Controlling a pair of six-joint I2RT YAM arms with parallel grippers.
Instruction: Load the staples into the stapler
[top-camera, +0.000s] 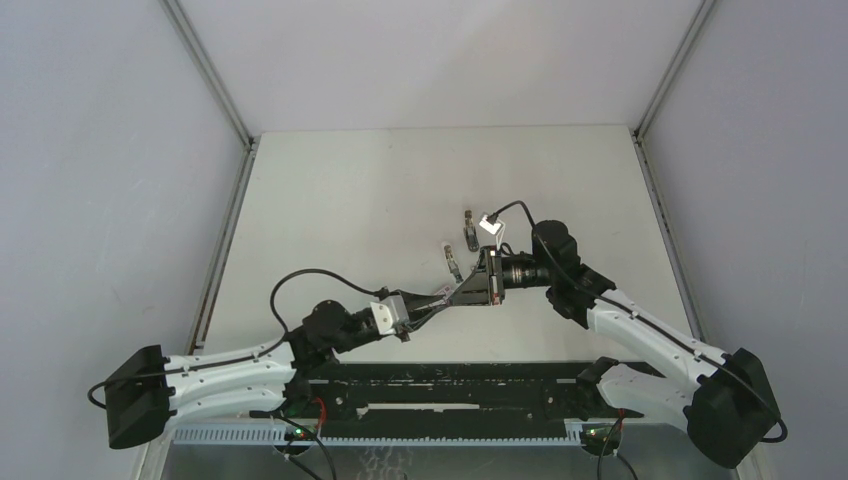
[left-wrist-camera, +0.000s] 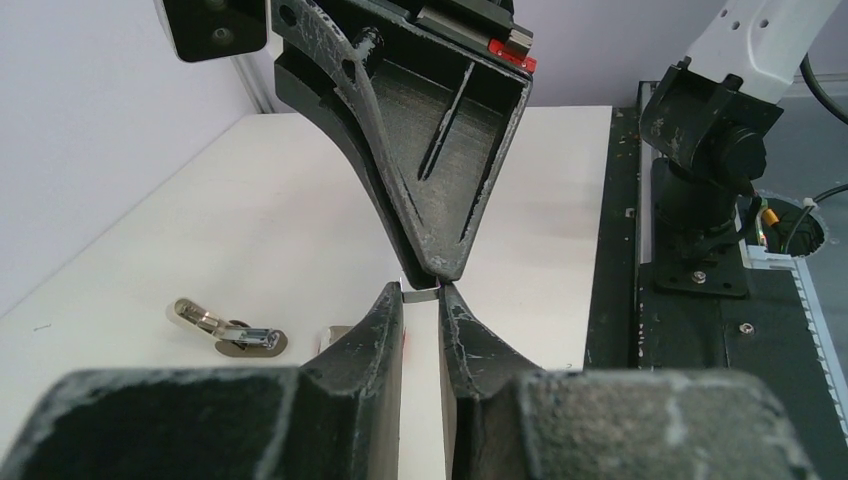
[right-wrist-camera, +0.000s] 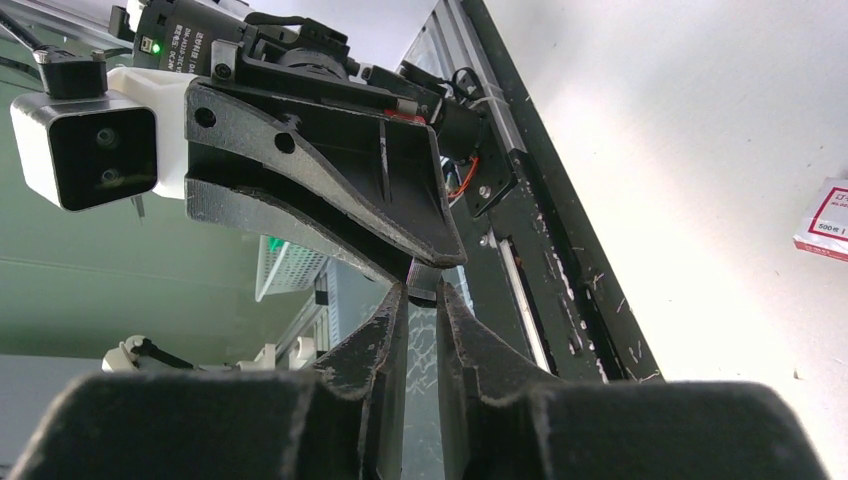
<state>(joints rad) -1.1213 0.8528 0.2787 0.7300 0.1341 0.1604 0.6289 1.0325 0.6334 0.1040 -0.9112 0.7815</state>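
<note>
My left gripper (top-camera: 444, 301) and right gripper (top-camera: 474, 283) meet tip to tip above the table's middle. A short silvery staple strip (left-wrist-camera: 421, 292) sits between the left fingertips. It also shows between the right fingertips in the right wrist view (right-wrist-camera: 424, 290). Both pairs of jaws stand almost shut on it. The stapler (left-wrist-camera: 228, 331) lies hinged open on the table to the left, its metal inside showing, and appears just beyond the grippers in the top view (top-camera: 467, 232). The red-and-white box is half hidden behind my left finger.
A small grey thing (top-camera: 452, 258) lies beside the stapler. The red-and-white box (right-wrist-camera: 826, 220) lies on the white table at the right edge of the right wrist view. A black rail (top-camera: 450, 385) with the arm bases runs along the near edge. Grey walls enclose the table.
</note>
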